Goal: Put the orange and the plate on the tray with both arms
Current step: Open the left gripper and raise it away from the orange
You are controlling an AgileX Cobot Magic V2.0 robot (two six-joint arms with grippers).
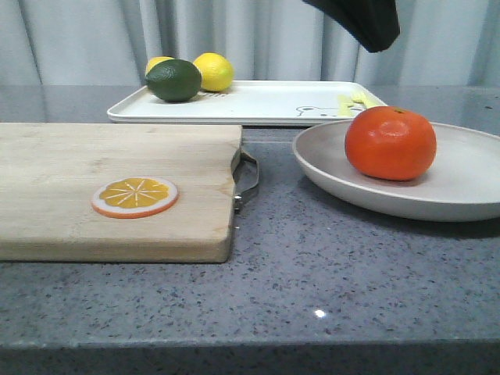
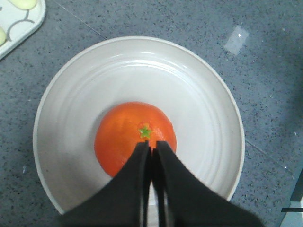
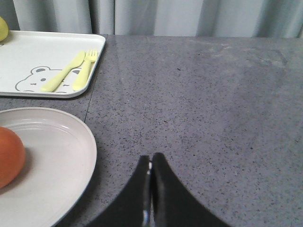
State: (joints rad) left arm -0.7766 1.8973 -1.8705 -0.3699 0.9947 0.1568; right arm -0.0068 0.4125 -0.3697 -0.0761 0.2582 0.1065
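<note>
A glossy orange (image 1: 391, 143) lies in the off-white round plate (image 1: 469, 172) on the right of the grey table. Behind them stands the white tray (image 1: 258, 101) with a bear drawing. In the left wrist view my left gripper (image 2: 152, 143) is shut and empty, hanging over the orange (image 2: 123, 137), which rests on the plate (image 2: 199, 94); in the front view it shows as a black tip (image 1: 371, 35) well above the fruit. My right gripper (image 3: 151, 157) is shut and empty over bare table, just beside the rim of the plate (image 3: 57, 156).
A wooden cutting board (image 1: 117, 180) with a metal handle fills the left side and bears a flat orange slice (image 1: 134, 196). A lime (image 1: 173, 80) and lemons (image 1: 213, 71) sit at the tray's left end. A yellow fork and knife (image 3: 71, 71) lie near the bear drawing.
</note>
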